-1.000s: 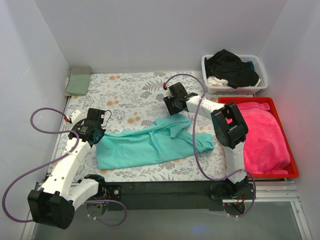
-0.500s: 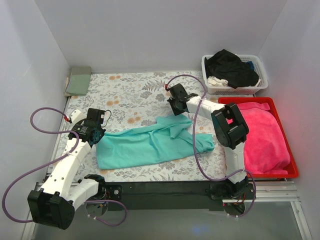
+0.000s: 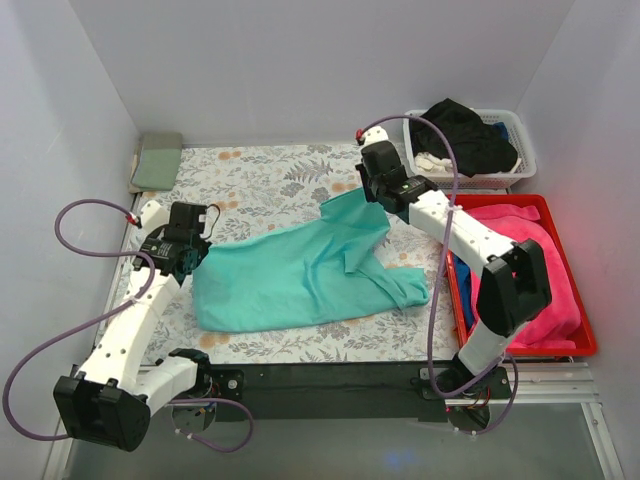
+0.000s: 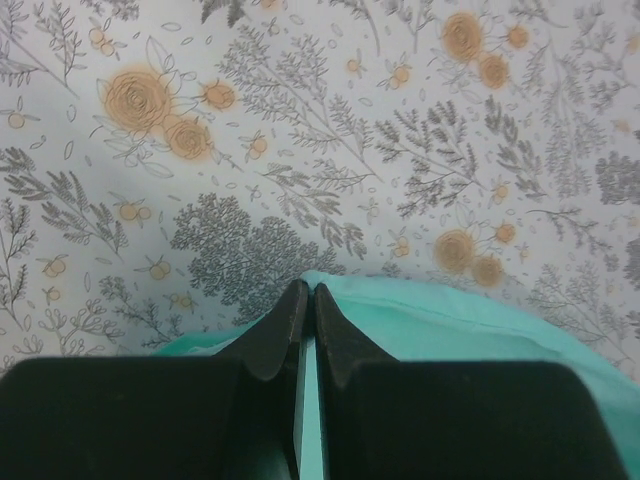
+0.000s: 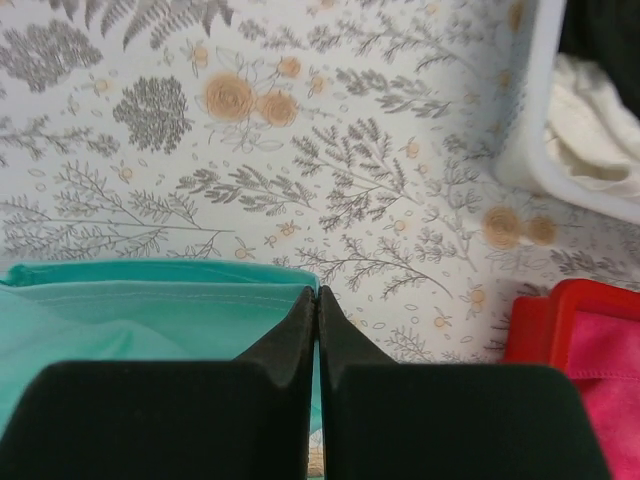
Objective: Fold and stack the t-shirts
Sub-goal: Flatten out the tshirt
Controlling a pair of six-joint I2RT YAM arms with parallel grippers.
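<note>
Mid-spread on the teal t-shirt (image 3: 300, 275), by the look of it; no fold made yet. Lying across the middle of the tabletop (image 3: 270, 180), long axis running diagonally from near-left to far-right, rumpled through the centre, one loose lobe trailing toward the right edge.

Left hand (image 3: 196, 262): clenched on the shirt's left end, close to the left edge of the tabletop. Only a thin sliver of teal between the fingertips in the wrist view, so likely a shallow bite.

Right hand (image 3: 374, 196): clenched on the opposite hem, apparently lifted a little, toward the far edge and just short of the white basket (image 3: 522, 152). Hem line running off left of the fingertips in its wrist view.

Key relation: shirt strung between the two hands, one at each end of that diagonal, neither nearer the middle. Probably calls for pulling apart along the axis to take out slack, then laying flat with the hem square to the near edge. Worth watching the left bite; could slip under tension.

Elsewhere: black t-shirt (image 3: 460, 130) heaped in the basket at the far-right corner; sage-green t-shirt (image 3: 158, 160) folded at the far-left corner; pink cloth (image 3: 530, 280) in a red tray (image 3: 585, 345) along the right edge.
</note>
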